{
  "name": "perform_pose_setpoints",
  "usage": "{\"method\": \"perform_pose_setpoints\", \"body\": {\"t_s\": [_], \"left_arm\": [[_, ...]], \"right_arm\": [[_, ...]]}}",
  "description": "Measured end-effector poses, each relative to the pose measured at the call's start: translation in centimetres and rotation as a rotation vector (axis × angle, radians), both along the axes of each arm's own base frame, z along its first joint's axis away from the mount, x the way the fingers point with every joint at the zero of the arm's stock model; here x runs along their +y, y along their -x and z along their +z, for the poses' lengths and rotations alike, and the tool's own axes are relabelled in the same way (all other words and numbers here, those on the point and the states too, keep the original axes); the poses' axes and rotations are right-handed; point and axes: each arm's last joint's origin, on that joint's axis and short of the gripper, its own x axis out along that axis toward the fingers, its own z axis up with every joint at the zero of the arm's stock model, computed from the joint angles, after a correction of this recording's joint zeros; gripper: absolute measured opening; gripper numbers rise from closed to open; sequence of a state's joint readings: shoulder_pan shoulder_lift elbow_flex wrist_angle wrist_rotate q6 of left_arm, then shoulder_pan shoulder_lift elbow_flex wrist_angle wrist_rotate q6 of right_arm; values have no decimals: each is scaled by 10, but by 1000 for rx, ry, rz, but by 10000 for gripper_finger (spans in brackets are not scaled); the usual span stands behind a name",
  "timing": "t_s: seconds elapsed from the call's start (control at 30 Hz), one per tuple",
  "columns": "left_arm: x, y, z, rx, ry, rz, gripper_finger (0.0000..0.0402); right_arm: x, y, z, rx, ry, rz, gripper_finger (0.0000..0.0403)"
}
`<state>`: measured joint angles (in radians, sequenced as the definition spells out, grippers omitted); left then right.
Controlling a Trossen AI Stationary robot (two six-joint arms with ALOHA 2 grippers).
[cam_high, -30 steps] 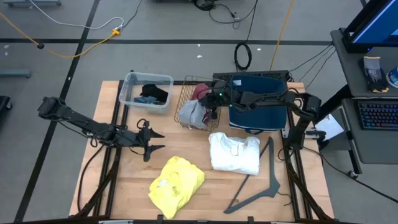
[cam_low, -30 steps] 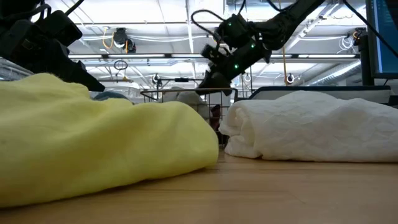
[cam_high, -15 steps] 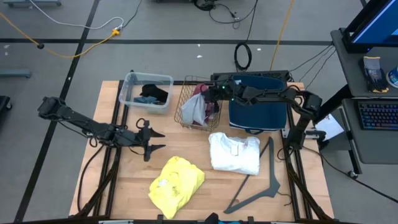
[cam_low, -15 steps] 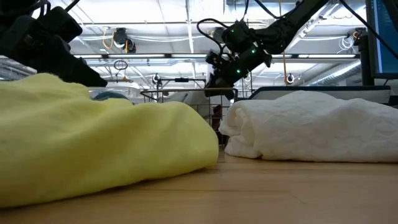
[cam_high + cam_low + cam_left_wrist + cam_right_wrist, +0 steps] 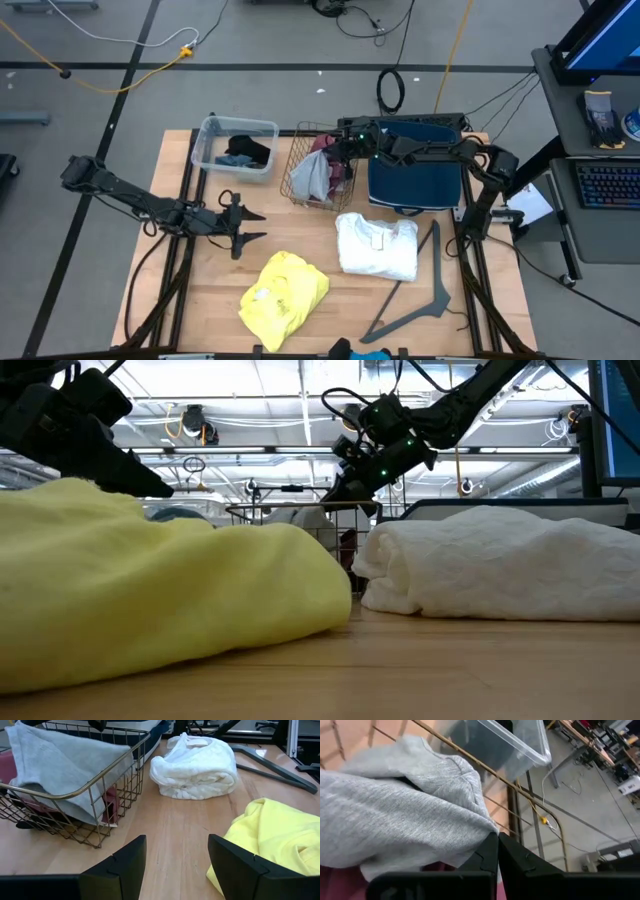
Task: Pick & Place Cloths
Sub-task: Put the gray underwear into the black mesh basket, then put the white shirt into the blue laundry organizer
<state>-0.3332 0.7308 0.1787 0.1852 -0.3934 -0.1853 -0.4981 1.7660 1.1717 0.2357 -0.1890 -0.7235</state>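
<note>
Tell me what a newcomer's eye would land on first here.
Probably the bright yellow cloth crumpled at the table's front, with the white cloth folded to its right. Next, the right tool, shut, over the wire basket where a grey cloth drapes over a maroon one.

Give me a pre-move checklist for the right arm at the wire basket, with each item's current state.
1. Right gripper over the wire basket: ok.
2. Right gripper's fingers shut: ok.
3. Grey cloth pinched between them: cannot tell; the closed tips lie at the cloth's edge.
4. Grey cloth fully inside basket: not ok; its upper part rises above the rim.
5. Left gripper clear of the basket, open over bare table: ok.
6. Yellow cloth and white cloth waiting on the table: ok.
</note>
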Motion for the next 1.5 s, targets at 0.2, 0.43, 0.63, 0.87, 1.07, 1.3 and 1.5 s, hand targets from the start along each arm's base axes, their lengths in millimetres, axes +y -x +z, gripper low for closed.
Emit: {"method": "perform_pose_setpoints", "body": {"t_s": [0.2, 0.43, 0.63, 0.87, 1.07, 1.3, 1.5], "left_arm": [[0, 0, 0, 0, 1, 0, 214], [0, 0, 0, -2, 6, 2, 214], [0, 0, 0, -3, 7, 2, 214], [0, 0, 0, -3, 7, 2, 214], [0, 0, 0, -3, 7, 2, 214], [0, 0, 0, -4, 13, 4, 214], [0, 0, 0, -6, 30, 9, 214]], "right_arm": [[-3, 2, 0, -11, -22, 30, 0], [-2, 2, -1, -16, -69, 12, 1], [-2, 2, -1, -15, -67, 14, 16], [-2, 2, -1, -15, -66, 13, 54], [-3, 2, 0, -17, -70, 5, 102], [3, -1, 12, -76, -12, -24, 143], [34, -5, 39, -160, -15, 43, 148]]}}
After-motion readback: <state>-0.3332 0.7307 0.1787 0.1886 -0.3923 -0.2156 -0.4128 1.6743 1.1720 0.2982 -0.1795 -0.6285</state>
